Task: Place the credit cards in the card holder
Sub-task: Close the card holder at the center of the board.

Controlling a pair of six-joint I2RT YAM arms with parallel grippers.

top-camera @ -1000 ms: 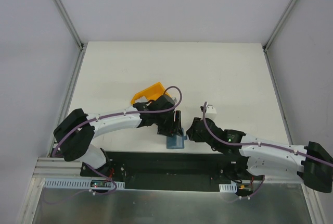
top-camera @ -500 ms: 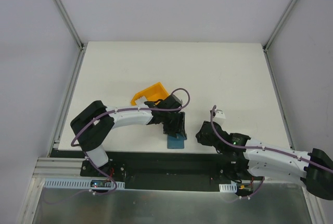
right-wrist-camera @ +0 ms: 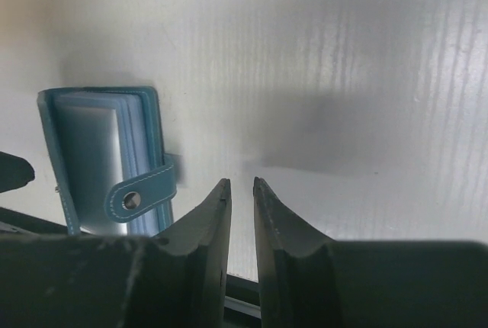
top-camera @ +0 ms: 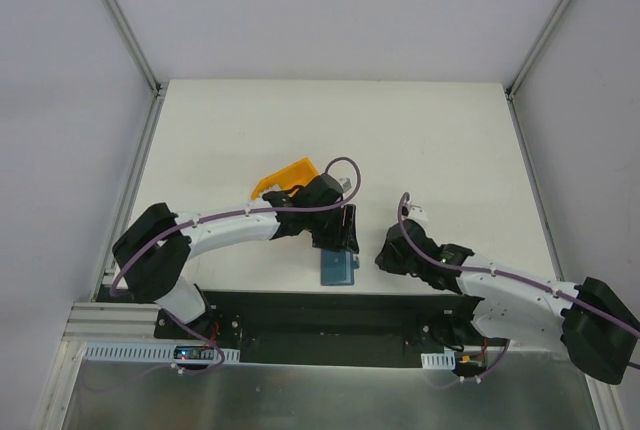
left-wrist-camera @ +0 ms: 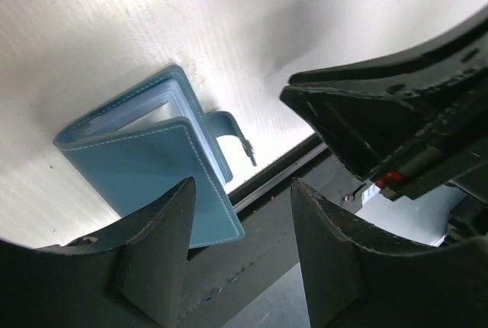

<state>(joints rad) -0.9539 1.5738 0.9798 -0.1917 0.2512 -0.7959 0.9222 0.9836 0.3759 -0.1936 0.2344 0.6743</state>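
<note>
The small teal-blue folding card holder point(left-wrist-camera: 149, 183) looks like smooth leather or imitation leather with a soft sheen, with pale stitching along its edges and a round metal snap on its tab. Its inner pockets look like clear, glossy plastic. The white tabletop point(right-wrist-camera: 366, 76) is matt with fine ribs. The black fingers point(left-wrist-camera: 156, 248) of the left hand point(left-wrist-camera: 244, 255) look like hard, slightly shiny plastic.
</note>
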